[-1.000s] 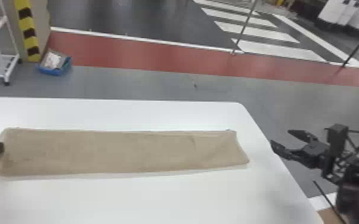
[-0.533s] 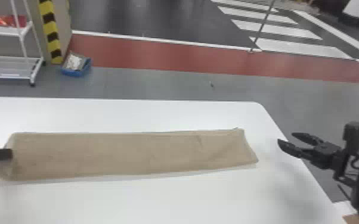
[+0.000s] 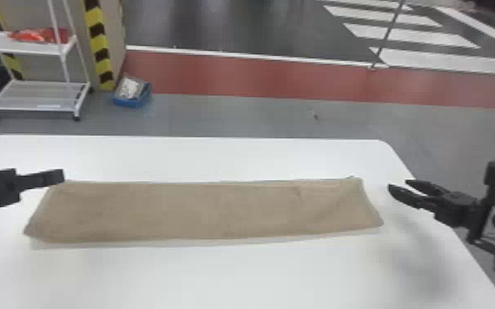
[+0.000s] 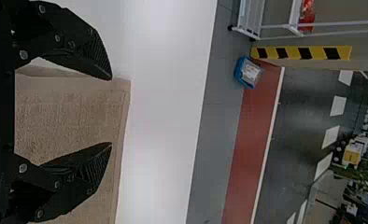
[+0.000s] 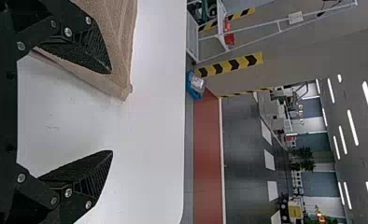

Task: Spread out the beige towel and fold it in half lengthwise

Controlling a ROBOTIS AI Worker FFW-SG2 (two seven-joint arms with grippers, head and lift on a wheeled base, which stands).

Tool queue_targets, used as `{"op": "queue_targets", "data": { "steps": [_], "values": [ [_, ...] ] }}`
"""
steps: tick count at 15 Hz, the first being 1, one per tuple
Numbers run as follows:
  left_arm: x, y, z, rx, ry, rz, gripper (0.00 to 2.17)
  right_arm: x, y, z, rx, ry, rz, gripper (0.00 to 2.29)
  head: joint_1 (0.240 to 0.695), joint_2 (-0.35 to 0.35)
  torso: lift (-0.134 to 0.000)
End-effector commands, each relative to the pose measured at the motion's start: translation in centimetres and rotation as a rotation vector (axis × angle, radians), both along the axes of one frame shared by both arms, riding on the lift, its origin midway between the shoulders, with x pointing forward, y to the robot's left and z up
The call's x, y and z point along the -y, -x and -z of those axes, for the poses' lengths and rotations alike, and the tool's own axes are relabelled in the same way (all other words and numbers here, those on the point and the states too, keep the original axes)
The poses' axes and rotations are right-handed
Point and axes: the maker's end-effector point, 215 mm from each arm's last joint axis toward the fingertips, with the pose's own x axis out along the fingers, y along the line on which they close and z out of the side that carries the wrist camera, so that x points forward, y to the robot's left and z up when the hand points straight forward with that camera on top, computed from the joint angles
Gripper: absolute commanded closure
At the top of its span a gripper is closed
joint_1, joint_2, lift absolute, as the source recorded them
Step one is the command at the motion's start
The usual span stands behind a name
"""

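On the white desk (image 3: 218,275), we have the beige towel (image 3: 201,211) lying as one long, narrow strip from side to side, so the lengthwise fold looks made and the step in hand is, to our judgement, squaring up and leaving it alone. Starting with the towel's near edge (image 3: 156,239), we would want any smoothing to run along it lightly, since a hard push could drag the top layer off the one beneath. Over the towel's middle, a slack pass toward its right end should ease the faint pucker (image 3: 298,190) there. Near the towel's far left corner we have the left pincer (image 4: 111,111) spread, with no cloth caught between its tips; we would lift it straight up before drawing it away, so a tip cannot hook the hem. Just off the towel's right end, the right pincer (image 3: 398,185) is spread and empty too, and we would bring it in low only if that slanting end needs truing. At the towel's far edge (image 3: 218,182), the layers seem to meet closely, with a small bump at its far right corner (image 3: 355,180); should we tidy it, a shallow pinch of both layers together would serve better than tugging one.
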Motion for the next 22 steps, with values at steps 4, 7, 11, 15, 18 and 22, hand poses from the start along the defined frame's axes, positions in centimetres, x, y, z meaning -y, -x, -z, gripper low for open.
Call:
{"op": "queue_targets", "data": {
  "steps": [4,7,11,15,18,22],
  "values": [
    [14.3,-1.9,1.1,0.085,0.072,0.291,0.32,-3.8,-0.9,1.7,-0.043,-0.058,-0.033,0.34,0.695,-0.233,-0.124],
    [21.5,-2.7,2.7,0.083,0.065,0.418,0.33,-4.1,0.0,2.8,-0.093,-0.085,-0.022,0.34,0.695,-0.3,-0.124],
    [28.5,-4.5,3.5,0.14,0.023,0.519,0.34,-3.7,1.8,3.6,-0.122,-0.115,0.015,0.34,0.695,-0.35,-0.124],
    [31.5,-4.9,4.0,0.149,-0.011,0.571,0.52,-3.0,2.3,3.7,-0.134,-0.114,0.024,0.34,0.695,-0.35,-0.124],
    [31.7,-4.6,5.0,0.129,-0.017,0.585,0.69,-2.7,2.4,3.5,-0.13,-0.107,0.026,0.34,0.695,-0.35,-0.124],
    [32.1,-5.3,6.0,0.134,-0.038,0.587,0.69,-3.2,2.6,3.9,-0.143,-0.11,0.018,0.34,0.695,-0.35,-0.124]
  ]
}}
